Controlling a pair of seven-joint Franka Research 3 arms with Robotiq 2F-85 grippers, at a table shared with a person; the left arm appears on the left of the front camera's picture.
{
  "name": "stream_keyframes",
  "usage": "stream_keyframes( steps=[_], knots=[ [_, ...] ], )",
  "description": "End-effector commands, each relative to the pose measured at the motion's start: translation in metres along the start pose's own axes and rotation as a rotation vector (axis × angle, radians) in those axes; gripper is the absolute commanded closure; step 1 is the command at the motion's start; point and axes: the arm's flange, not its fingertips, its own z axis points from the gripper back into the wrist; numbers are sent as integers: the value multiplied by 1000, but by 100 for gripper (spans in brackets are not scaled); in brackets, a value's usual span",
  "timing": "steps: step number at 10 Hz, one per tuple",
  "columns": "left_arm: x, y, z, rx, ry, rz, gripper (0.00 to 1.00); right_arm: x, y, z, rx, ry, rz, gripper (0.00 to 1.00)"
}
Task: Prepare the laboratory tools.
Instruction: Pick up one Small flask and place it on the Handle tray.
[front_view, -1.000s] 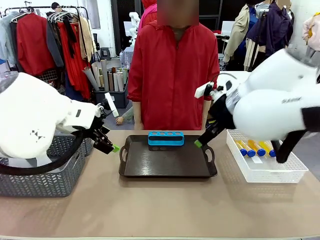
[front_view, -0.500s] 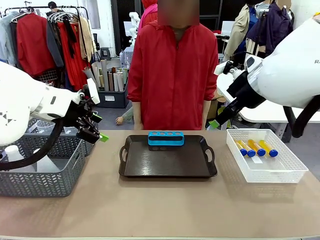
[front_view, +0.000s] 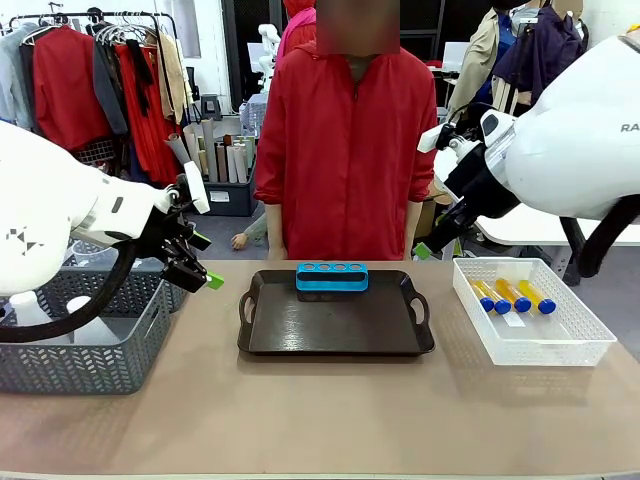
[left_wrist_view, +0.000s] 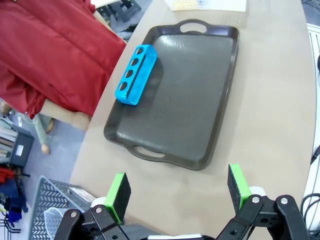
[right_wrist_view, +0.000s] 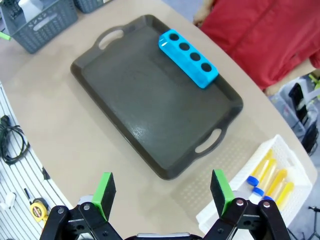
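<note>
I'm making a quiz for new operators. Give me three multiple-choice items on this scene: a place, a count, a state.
1. Where is the blue rack? A on the dark tray; B in the white bin; C in a grey basket.
2. How many holes does the rack have? A two; B four; C six.
3. How is the left claw? A shut on the rack; B shut with nothing in it; C open and empty.
Key: 1 A, it stands at the tray's far edge; 2 B, four round holes show along its top; 3 C, its green pads stand wide apart with nothing between them.
</note>
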Motion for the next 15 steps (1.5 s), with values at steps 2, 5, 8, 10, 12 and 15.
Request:
stream_keyframes(
  steps=[2,5,8,10,12,15],
  knots=[
    [-1,2,-1,12,-4,16,0,-2,-2,1,15,-12,-14,0],
    [5,9,6,-134,55,37,0,5,-2,-1,57,-1,-8,0],
    [30,30,23,-336,159,133,0,21,-12,8,199,-10,-16,0],
    [53,46,38,-385,166,185,0,32,-15,23,269,-30,-9,0],
    [76,63,55,-353,29,231,0,42,-31,51,311,-73,-13,0],
    [82,80,72,-319,-125,262,0,44,-61,99,310,-179,20,0]
  ],
)
